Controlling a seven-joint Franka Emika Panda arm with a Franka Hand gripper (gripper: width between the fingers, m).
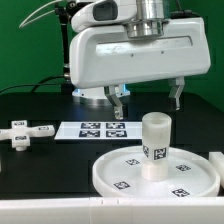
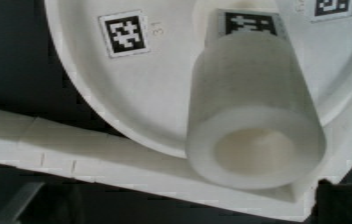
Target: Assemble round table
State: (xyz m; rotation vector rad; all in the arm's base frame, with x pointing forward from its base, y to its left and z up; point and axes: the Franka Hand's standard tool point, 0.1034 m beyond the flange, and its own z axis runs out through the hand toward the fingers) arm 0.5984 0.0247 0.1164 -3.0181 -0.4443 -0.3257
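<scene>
The round table's large rimmed disc (image 1: 112,172) lies flat at the front of the black table, with tags on its face. The short cylindrical leg (image 1: 156,145) stands upright on the disc's middle. The cross-shaped foot (image 1: 25,131) lies apart at the exterior view's left. My gripper (image 1: 148,95) hangs above and behind the leg, open, its two fingers wide apart with nothing between them. In the wrist view I look down along the leg (image 2: 244,100) onto the disc (image 2: 155,80); the fingertips do not show clearly there.
The marker board (image 1: 100,130) lies flat behind the disc. A low white wall (image 1: 40,207) runs along the table's front and turns up at the exterior view's right; the disc rests against it (image 2: 84,150). The arm's white base stands at the back.
</scene>
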